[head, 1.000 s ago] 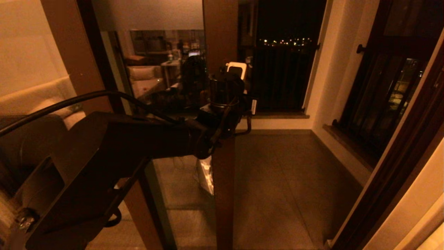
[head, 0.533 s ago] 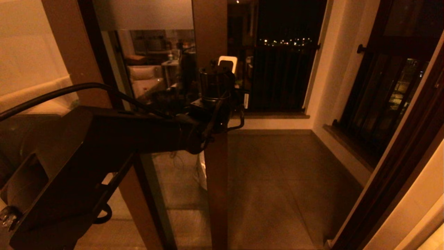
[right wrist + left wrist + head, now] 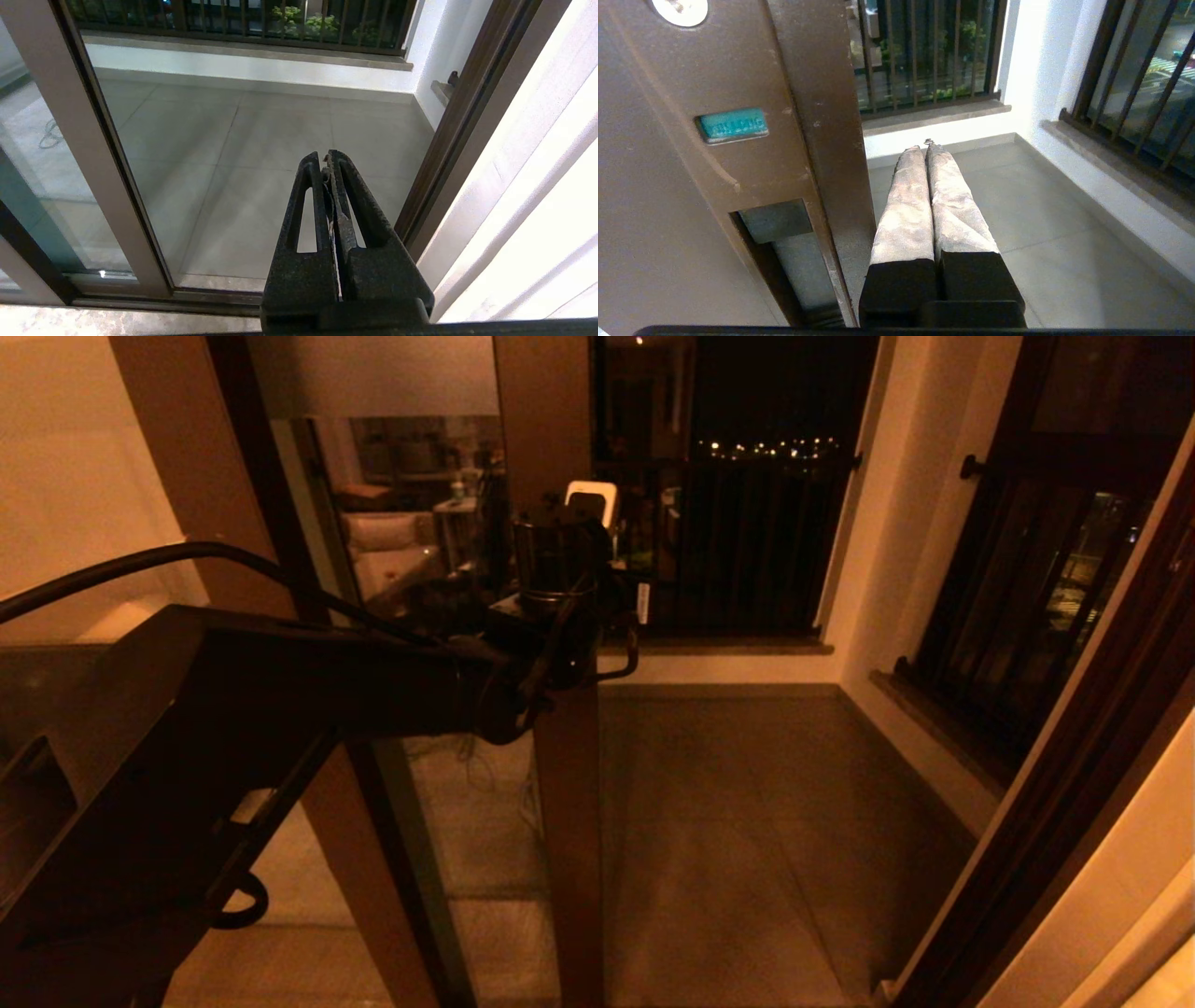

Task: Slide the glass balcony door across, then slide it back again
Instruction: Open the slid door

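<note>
The glass balcony door (image 3: 420, 523) stands partly slid to the left; its brown stile (image 3: 560, 803) runs floor to ceiling in mid-view. My left gripper (image 3: 588, 504) reaches out at chest height against the stile's right edge. In the left wrist view the gripper (image 3: 924, 147) is shut with nothing between its taped fingers (image 3: 906, 210), which lie alongside the stile's edge (image 3: 826, 140), next to the recessed lock plate (image 3: 780, 224) and a teal label (image 3: 732, 124). My right gripper (image 3: 325, 156) hangs low and shut on nothing, facing the doorway; the door stile (image 3: 93, 163) shows to one side.
The balcony's tiled floor (image 3: 747, 821) lies beyond the opening. A dark barred window (image 3: 738, 541) closes the far end, another barred window (image 3: 1046, 579) the right side. The dark door jamb (image 3: 1055, 803) bounds the opening on the right. A fixed panel showing a sofa (image 3: 93, 588) stands left.
The door stile and my left gripper have travelled leftward together, and the opening onto the balcony has grown wider.
</note>
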Robot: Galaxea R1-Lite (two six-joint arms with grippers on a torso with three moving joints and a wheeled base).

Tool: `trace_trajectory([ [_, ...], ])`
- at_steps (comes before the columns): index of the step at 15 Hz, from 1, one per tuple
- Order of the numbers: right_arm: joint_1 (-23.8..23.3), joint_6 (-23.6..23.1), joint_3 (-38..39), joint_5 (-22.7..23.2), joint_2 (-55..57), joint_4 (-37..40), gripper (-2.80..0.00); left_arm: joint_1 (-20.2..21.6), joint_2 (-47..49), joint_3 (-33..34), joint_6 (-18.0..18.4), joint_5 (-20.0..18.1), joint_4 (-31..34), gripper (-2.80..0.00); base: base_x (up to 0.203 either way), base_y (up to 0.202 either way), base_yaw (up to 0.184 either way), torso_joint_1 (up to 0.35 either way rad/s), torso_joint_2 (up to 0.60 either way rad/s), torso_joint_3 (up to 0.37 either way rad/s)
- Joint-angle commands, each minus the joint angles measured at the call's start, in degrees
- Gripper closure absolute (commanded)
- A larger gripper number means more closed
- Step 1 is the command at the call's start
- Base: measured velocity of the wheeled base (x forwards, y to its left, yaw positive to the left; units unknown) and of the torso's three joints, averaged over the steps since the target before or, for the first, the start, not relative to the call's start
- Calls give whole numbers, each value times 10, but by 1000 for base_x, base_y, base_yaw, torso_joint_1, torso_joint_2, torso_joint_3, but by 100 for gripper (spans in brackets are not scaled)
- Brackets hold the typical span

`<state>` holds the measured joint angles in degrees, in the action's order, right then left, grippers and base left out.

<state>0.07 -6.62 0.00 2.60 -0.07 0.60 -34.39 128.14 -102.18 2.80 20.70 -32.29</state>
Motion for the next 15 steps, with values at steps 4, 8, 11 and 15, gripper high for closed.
trace_trajectory([
  [4,0,-1,0,0,1,0,0,18,-9,2,0,3,-2,0,0,0,0,0,0,0],
  [8,0,-1,0,0,1,0,0,26,-17,9,1,2,-2,0,0,0,0,0,0,0],
  [11,0,-1,0,0,1,0,0,33,-29,33,-1,2,-3,0,0,0,0,0,0,0],
  [15,0,-1,0,0,1,0,0,46,-41,45,-3,1,-3,0,0,0,0,0,0,0],
])
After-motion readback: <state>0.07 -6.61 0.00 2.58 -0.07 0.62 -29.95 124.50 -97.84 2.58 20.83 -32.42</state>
